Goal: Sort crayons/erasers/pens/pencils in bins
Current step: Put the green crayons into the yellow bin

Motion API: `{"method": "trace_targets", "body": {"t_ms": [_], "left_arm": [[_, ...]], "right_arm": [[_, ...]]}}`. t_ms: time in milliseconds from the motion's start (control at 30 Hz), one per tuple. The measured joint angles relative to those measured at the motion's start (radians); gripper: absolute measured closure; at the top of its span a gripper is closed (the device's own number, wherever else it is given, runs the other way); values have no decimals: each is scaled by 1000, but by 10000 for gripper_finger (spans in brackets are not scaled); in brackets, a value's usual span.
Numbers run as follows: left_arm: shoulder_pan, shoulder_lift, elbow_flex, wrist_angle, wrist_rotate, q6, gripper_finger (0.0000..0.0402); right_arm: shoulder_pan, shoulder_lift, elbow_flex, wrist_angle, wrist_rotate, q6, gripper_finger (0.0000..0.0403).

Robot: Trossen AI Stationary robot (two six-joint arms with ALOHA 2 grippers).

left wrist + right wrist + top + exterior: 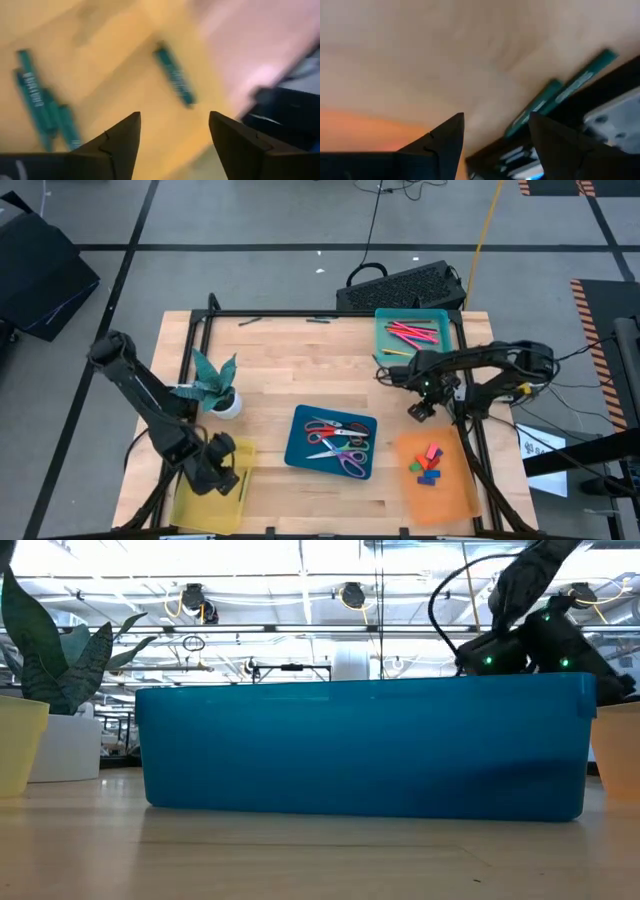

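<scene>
Landmark: opaque dark blue rectangular plastic bin (331,442), mid-table (280,360), holding scissors (338,446).

Left tool (172,145) over translucent yellow bin (212,492) left of blue bin; fingers spread apart, nothing between them; teal sticks (42,105) lie in the bin below.

Right tool (495,145) right of blue bin, above table between translucent teal bin (412,330) with red sticks and translucent orange bin (432,472); fingers apart, empty.

Small chunky erasers (427,464), red, green, blue, lie in orange bin, right of blue bin.

White-potted plant (215,385) left of blue bin.

Bright, even overhead light from ceiling lamps (349,595) glares in the low view; shadows stay soft. Both wrist views are heavily motion-blurred, washed warm.
</scene>
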Motion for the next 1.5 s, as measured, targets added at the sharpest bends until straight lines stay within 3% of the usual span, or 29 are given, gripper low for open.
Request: {"method": "trace_targets", "body": {"t_ms": [200,333,433,500,600,667,733,867,1000,1167,1367,1500], "left_arm": [[62,-89,75,-6,-99,123,183],[112,-153,110,-48,-188,218,193],[158,-206,139,-125,-192,244,199],[186,-238,163,-190,-193,245,203],[219,-286,194,-277,-226,273,209],[246,-313,214,-331,-278,298,211],[278,-335,233,-364,-349,316,213],[360,-376,263,-359,-485,376,213],[443,-387,305,-341,-516,476,213],[521,-387,359,-341,-483,668,213],[584,-392,394,-344,-427,843,213],[601,-396,396,-353,-371,870,213]], "right_arm": [[151,-53,54,-54,-69,127,188],[257,-62,59,-132,-243,199,188],[321,-59,58,-151,-425,136,188],[339,-58,59,-142,-468,92,188],[315,-58,59,-138,-329,89,188],[274,-58,59,-131,-209,95,188],[215,-48,58,-106,-154,80,188],[90,39,60,-80,-54,-75,188],[-18,157,71,-95,92,-263,188],[-99,222,61,-68,151,-422,188],[-130,218,47,-69,165,-425,188],[-140,219,28,-55,143,-429,181]]}}
